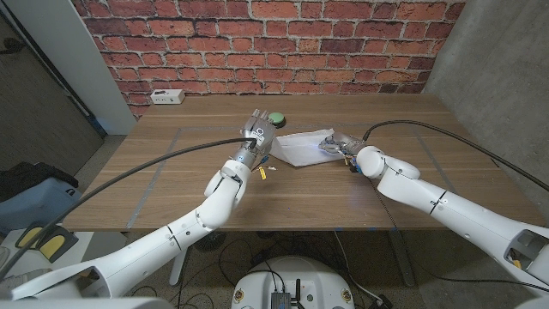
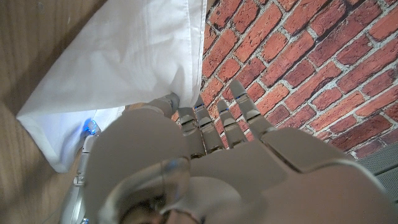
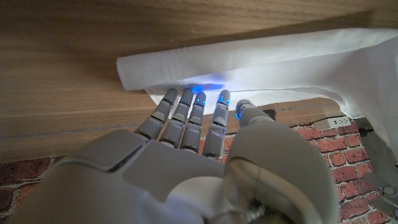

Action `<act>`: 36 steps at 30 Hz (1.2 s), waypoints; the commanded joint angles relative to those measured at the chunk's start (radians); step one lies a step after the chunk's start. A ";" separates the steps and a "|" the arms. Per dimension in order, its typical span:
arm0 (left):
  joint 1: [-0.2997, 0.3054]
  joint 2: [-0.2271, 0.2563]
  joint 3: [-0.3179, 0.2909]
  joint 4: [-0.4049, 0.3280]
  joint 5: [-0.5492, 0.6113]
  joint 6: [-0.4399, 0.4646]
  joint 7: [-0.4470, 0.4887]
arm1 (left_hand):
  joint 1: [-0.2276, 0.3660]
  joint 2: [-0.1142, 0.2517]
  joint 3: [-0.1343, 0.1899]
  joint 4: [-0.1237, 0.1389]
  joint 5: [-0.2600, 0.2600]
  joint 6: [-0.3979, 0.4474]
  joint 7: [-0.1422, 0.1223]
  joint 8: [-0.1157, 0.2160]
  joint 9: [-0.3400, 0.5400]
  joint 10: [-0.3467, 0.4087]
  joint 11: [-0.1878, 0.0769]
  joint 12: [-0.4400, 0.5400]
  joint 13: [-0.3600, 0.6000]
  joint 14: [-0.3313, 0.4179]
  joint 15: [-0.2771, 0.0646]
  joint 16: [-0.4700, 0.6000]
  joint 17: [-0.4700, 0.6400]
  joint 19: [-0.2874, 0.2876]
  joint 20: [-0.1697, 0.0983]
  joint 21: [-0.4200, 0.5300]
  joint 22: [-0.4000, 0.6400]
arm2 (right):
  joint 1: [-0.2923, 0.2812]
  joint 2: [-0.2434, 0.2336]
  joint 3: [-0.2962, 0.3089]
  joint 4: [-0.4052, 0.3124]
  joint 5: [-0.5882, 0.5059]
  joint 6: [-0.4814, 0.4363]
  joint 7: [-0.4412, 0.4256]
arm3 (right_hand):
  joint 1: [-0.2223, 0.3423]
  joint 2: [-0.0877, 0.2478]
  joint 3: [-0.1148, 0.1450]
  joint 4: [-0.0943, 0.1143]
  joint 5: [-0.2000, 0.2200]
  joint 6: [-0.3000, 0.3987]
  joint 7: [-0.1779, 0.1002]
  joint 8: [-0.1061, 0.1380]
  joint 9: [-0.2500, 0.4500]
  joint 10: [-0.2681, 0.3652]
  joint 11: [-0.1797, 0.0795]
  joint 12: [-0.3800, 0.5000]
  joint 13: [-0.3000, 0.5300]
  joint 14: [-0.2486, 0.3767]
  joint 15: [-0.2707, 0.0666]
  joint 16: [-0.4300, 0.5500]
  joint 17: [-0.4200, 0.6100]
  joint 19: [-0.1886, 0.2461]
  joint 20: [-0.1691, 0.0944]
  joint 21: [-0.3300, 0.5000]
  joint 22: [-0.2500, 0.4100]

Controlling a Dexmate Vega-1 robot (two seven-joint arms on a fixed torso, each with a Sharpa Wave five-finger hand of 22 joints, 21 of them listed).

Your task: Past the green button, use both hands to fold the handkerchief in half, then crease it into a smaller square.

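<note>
Handkerchief (image 1: 302,147), white, thin and limp, lies near the table's (image 1: 171,184) middle; left hand (image 1: 260,130) fingers (image 2: 166,103) pinch one edge, right hand (image 1: 336,145) fingers (image 3: 186,102) reach spread toward another, best taken at the corners.

Even soft light; wrist views blurred near fingers (image 2: 205,121).

Both arms reach far out over the surface (image 1: 171,163), coming in from the two near corners. The left robot hand (image 1: 260,131) is raised, its fingers (image 2: 202,121) fairly straight and close together, the thumb bent in. The right robot hand (image 1: 336,146) sits lower, fingers (image 3: 186,115) stretched out side by side, tips glowing blue.
</note>
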 commanded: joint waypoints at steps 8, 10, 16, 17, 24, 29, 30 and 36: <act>-0.137 -0.005 0.063 0.088 0.000 -0.124 0.083 | 0.012 0.008 0.014 0.016 0.017 -0.009 -0.003 0.045 0.029 0.009 -0.001 0.012 0.013 0.008 -0.072 0.001 0.004 0.005 -0.005 0.025 0.010 | 0.030 0.020 -0.030 0.041 -0.014 0.001 0.037 | 0.022 -0.002 0.012 -0.017 0.004 0.026 -0.004 0.011 0.000 0.030 -0.004 0.007 0.001 0.017 -0.031 0.007 -0.002 0.033 0.018 0.005 0.005; -0.159 -0.007 0.073 0.103 0.005 -0.141 0.095 | 0.013 0.007 0.014 0.016 0.019 -0.012 -0.003 0.049 0.034 0.013 -0.002 0.015 0.015 0.008 -0.072 0.000 0.005 0.004 -0.006 0.029 0.011 | 0.030 0.018 -0.029 0.042 -0.014 0.000 0.036 | 0.023 -0.002 0.012 -0.021 0.003 0.032 -0.004 0.011 0.000 0.036 -0.015 0.009 0.000 0.018 -0.029 0.008 -0.002 0.034 0.019 0.005 0.004; -0.200 -0.012 0.091 0.123 0.007 -0.165 0.107 | 0.013 0.006 0.014 0.017 0.023 -0.015 -0.001 0.061 0.045 0.015 -0.004 0.017 0.020 0.007 -0.076 -0.001 0.005 0.001 -0.008 0.037 0.014 | 0.026 0.019 -0.025 0.046 -0.010 -0.003 0.034 | 0.028 -0.006 0.013 -0.030 0.002 0.041 -0.004 0.012 0.000 0.044 -0.014 0.010 -0.001 0.022 -0.029 0.010 -0.003 0.036 0.021 0.006 0.004; -0.206 -0.012 0.095 0.127 0.009 -0.168 0.112 | 0.014 0.006 0.014 0.017 0.023 -0.014 -0.002 0.062 0.047 0.016 -0.005 0.018 0.021 0.006 -0.077 -0.002 0.005 0.000 -0.009 0.038 0.015 | 0.026 0.019 -0.025 0.047 -0.009 0.000 0.034 | 0.029 -0.006 0.013 -0.032 0.002 0.044 -0.004 0.012 0.000 0.046 -0.015 0.010 -0.001 0.022 -0.029 0.010 -0.003 0.037 0.021 0.006 0.004; -0.243 -0.013 0.113 0.144 0.004 -0.200 0.123 | 0.014 0.004 0.013 0.018 0.028 -0.018 -0.006 0.077 0.061 0.016 -0.006 0.021 0.027 0.006 -0.078 -0.003 0.006 -0.003 -0.012 0.048 0.018 | 0.024 0.017 -0.022 0.046 -0.008 0.011 0.027 | 0.029 -0.011 0.011 -0.038 -0.001 0.046 0.000 0.010 0.000 0.049 -0.004 0.010 -0.002 0.023 -0.026 0.010 -0.004 0.038 0.024 0.006 0.004; -0.263 -0.016 0.123 0.157 -0.001 -0.216 0.142 | 0.015 0.004 0.012 0.019 0.031 -0.019 -0.007 0.087 0.071 0.017 -0.006 0.023 0.032 0.006 -0.078 -0.004 0.007 -0.006 -0.014 0.055 0.020 | 0.028 0.019 -0.023 0.048 -0.011 0.013 0.029 | 0.030 -0.012 0.009 -0.042 -0.002 0.047 0.001 0.008 0.000 0.046 -0.005 0.007 -0.003 0.022 -0.026 0.011 -0.004 0.039 0.023 0.006 0.004; -0.267 -0.017 0.126 0.160 -0.003 -0.219 0.145 | 0.015 0.003 0.012 0.019 0.032 -0.020 -0.007 0.088 0.072 0.017 -0.006 0.023 0.032 0.007 -0.078 -0.004 0.007 -0.006 -0.015 0.056 0.020 | 0.028 0.020 -0.023 0.049 -0.012 0.011 0.029 | 0.030 -0.013 0.009 -0.042 -0.002 0.047 0.001 0.008 0.000 0.046 -0.004 0.007 -0.003 0.022 -0.026 0.011 -0.005 0.039 0.024 0.006 0.004; -0.294 -0.025 0.142 0.182 -0.005 -0.237 0.161 | 0.016 0.003 0.011 0.019 0.034 -0.021 -0.007 0.097 0.079 0.018 -0.006 0.024 0.036 0.007 -0.079 -0.005 0.007 -0.009 -0.015 0.063 0.022 | 0.032 0.023 -0.026 0.056 -0.014 0.011 0.030 | 0.028 -0.012 0.008 -0.044 -0.004 0.046 0.000 0.005 0.000 0.045 -0.004 0.005 -0.004 0.019 -0.025 0.010 -0.005 0.039 0.022 0.006 0.004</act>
